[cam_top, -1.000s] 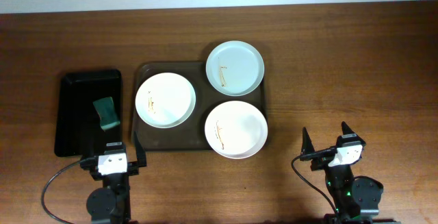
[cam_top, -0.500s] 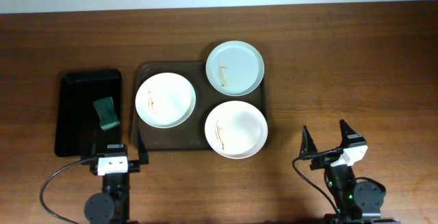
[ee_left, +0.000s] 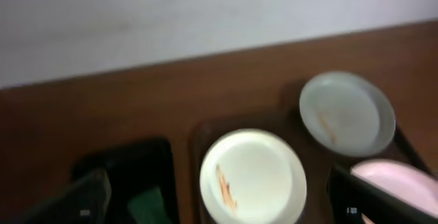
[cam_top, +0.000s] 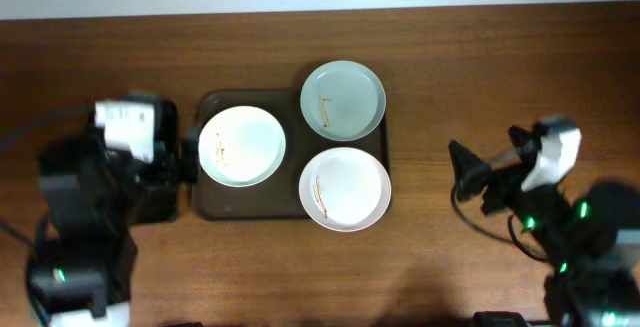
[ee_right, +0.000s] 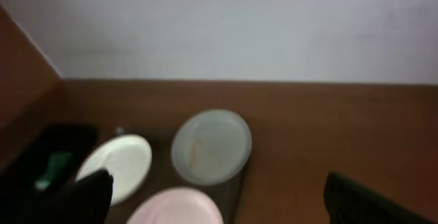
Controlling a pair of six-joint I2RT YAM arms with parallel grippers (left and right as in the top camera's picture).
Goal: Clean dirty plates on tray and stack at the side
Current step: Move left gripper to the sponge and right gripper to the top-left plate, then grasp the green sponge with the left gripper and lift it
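Three plates lie on the dark brown tray (cam_top: 250,202): a white plate (cam_top: 242,146) at the left, a pale mint plate (cam_top: 343,99) at the back right, a white plate (cam_top: 344,188) at the front right, each with a thin brown smear. My left gripper (cam_top: 187,159) is open and empty, raised just left of the tray; in the left wrist view (ee_left: 219,210) its fingers frame the left white plate (ee_left: 252,176). My right gripper (cam_top: 478,177) is open and empty, raised over bare table right of the tray. The right wrist view (ee_right: 219,207) shows the mint plate (ee_right: 211,146), blurred.
A smaller black tray (ee_left: 137,162) with a green sponge (ee_left: 147,203) lies left of the brown tray, and the overhead view hides most of it under my left arm. Bare wooden table (cam_top: 500,77) runs to the right. A pale wall stands behind.
Both arms have lifted from the table's front edge and moved toward the back. The left arm now covers the black tray. The plates have not moved.
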